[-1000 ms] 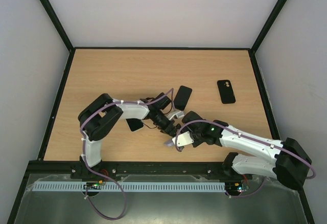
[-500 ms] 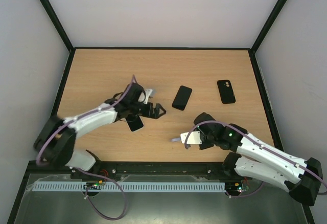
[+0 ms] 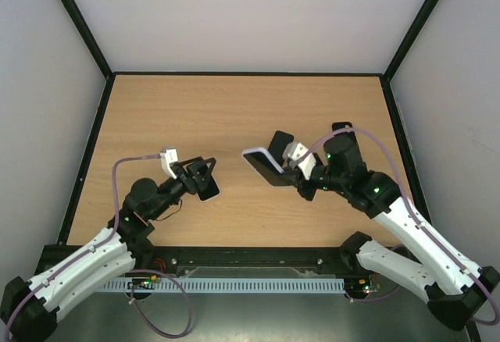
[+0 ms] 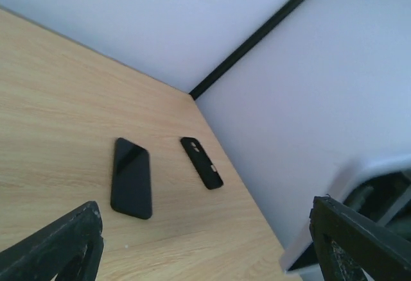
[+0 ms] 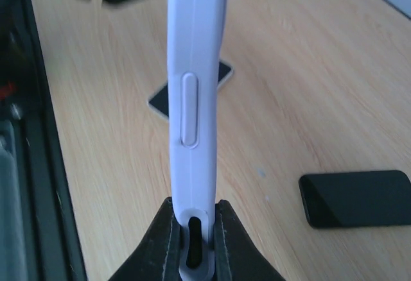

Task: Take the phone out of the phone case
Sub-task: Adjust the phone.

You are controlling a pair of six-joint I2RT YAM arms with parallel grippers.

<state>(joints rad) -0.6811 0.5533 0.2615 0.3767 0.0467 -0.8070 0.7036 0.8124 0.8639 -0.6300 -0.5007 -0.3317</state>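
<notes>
My right gripper (image 3: pixel 295 172) is shut on the bottom end of a white phone case (image 3: pixel 264 165) and holds it above the table, its dark phone face turned up. The right wrist view shows the case edge-on (image 5: pixel 192 101), pinched at its port end between the black fingers (image 5: pixel 160 236). My left gripper (image 3: pixel 201 172) is open and empty, left of the case and apart from it. In the left wrist view its gripper (image 4: pixel 202 213) is spread wide, and the white case (image 4: pixel 347 210) shows at the right edge.
A black phone (image 3: pixel 208 189) lies on the table under my left gripper. Another black phone (image 3: pixel 281 140) and a black case (image 3: pixel 341 130) lie farther back, partly hidden by my right arm; both show in the left wrist view (image 4: pixel 131 177) (image 4: pixel 201 162).
My right gripper has lifted the white case up and toward the table's middle. My left arm has pulled back to the near left, its gripper away from the case.
</notes>
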